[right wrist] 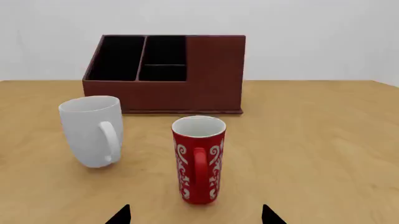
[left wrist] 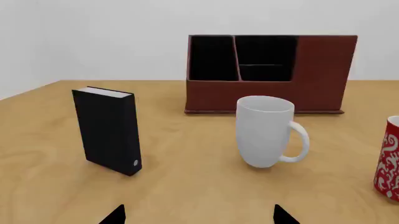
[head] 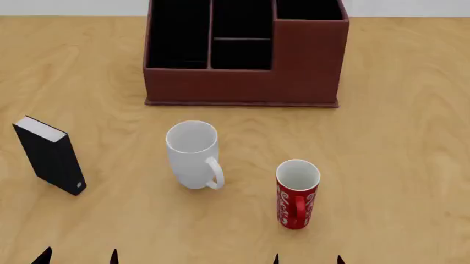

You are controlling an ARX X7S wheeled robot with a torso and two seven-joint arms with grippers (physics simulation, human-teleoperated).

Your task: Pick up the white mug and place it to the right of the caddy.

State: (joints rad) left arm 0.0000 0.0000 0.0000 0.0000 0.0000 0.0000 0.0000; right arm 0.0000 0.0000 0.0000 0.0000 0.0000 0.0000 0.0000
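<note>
While both grippers wait spread and empty at the near edge, left (head: pixel 79 257) and right (head: pixel 307 258), the white mug (head: pixel 192 155) stands upright before the caddy (head: pixel 242 85), handle toward the robot's right. A right-arm reach could topple the red mug (head: pixel 296 193) close beside it.

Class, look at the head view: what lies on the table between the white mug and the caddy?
Nothing: bare wooden table separates the white mug from the caddy.
</note>
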